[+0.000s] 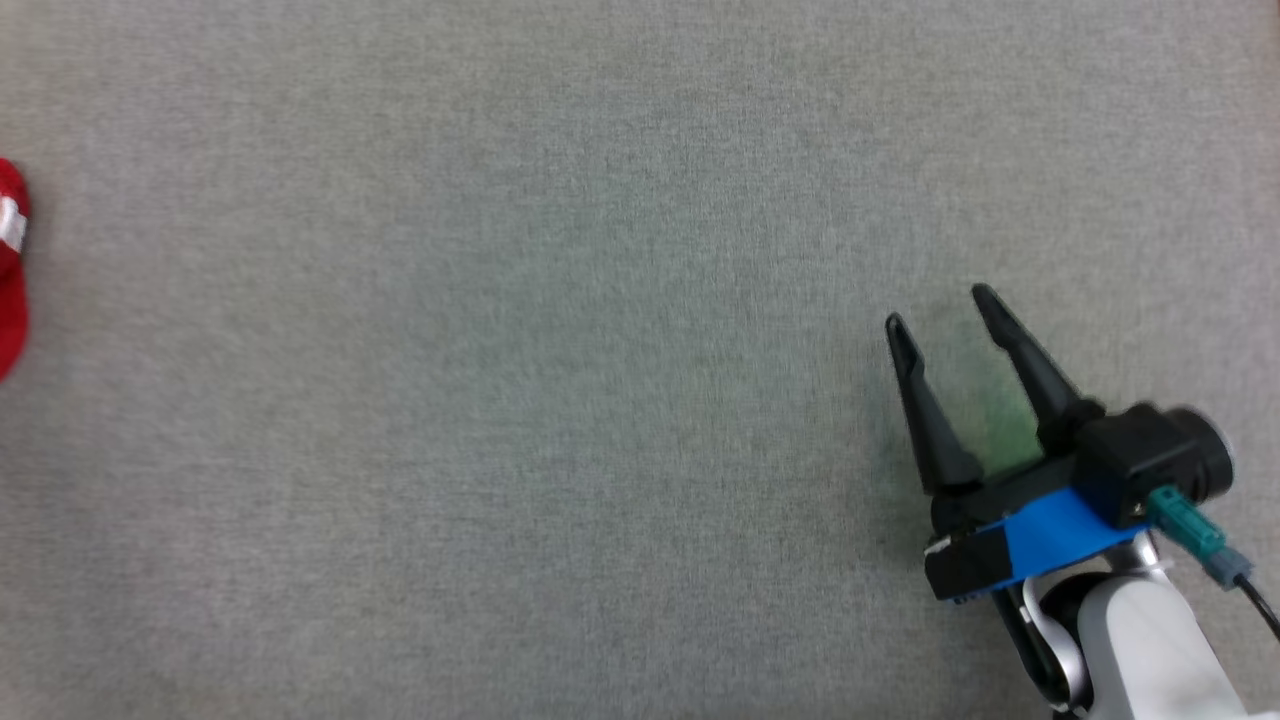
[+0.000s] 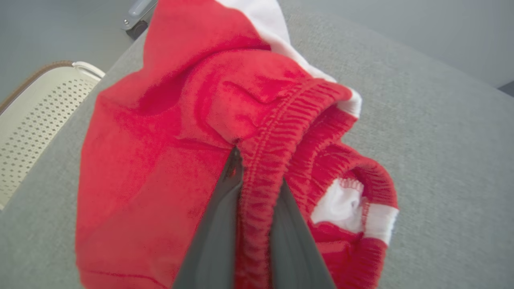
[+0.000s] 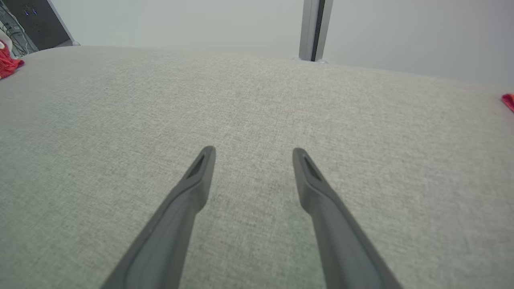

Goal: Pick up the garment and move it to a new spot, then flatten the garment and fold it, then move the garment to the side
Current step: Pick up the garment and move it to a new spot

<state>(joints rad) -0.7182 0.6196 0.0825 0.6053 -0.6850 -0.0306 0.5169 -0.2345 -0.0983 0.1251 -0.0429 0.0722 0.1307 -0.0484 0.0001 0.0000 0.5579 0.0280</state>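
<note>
Left claw (image 2: 259, 168) clamps the elastic waistband of the garment (image 2: 160, 160). Right claw (image 1: 940, 310) is spread wide and empty over the grey desk (image 1: 500, 400). Garment bunched, red with white trim.

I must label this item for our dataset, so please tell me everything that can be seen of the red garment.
The garment is red, of soft knit-looking cloth, with white bands and a ribbed elastic edge. It is crumpled and bunched, not flat. The left end effector is closed on the elastic edge, one finger on each side. Beneath it is the grey surface; whether it is lifted I cannot tell. In the head view it shows at the far left edge.
</note>
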